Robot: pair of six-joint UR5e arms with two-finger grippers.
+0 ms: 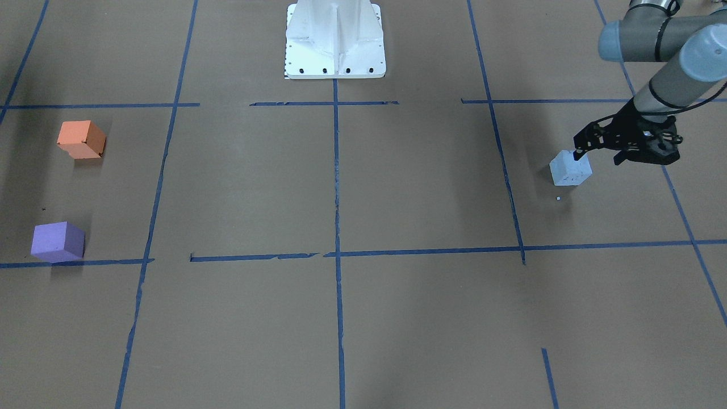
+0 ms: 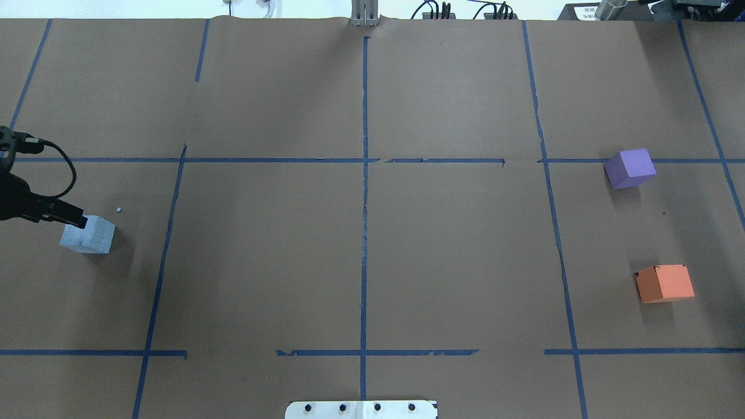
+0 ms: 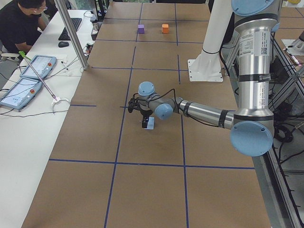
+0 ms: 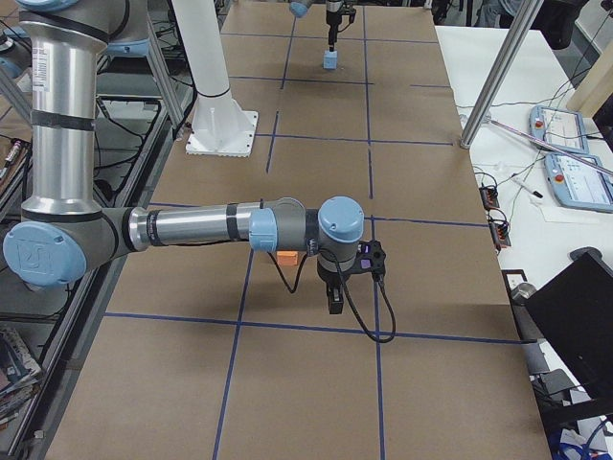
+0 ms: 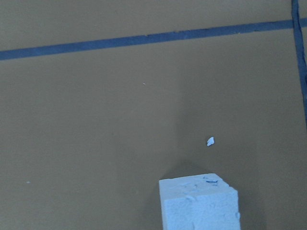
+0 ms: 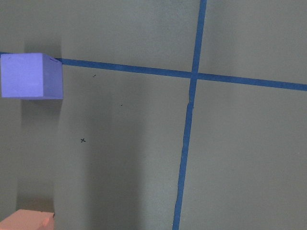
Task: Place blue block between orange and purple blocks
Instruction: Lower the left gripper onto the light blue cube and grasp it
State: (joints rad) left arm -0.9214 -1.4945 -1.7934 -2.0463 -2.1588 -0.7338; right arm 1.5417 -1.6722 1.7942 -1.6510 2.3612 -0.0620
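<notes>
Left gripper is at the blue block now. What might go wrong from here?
One finger of the left gripper looks set over the top edge of the blue block, not beside it; descending may shove or chip it.
The purple block and orange block lie far across the table, where the right arm hovers: reach or collision trouble.

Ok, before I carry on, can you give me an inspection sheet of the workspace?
Surface: table covered in brown paper with a blue tape grid.
Job's things: blue block at the robot's left end; purple block and orange block apart at the right end.
Clutter: one small white crumb near the blue block.
Grippers: left gripper at the blue block's top edge; right gripper near the orange block; left one open, open or shut unclear for the right.
Cables: black cable loops off the left wrist.
Surroundings: person at a side desk with tablets.
</notes>
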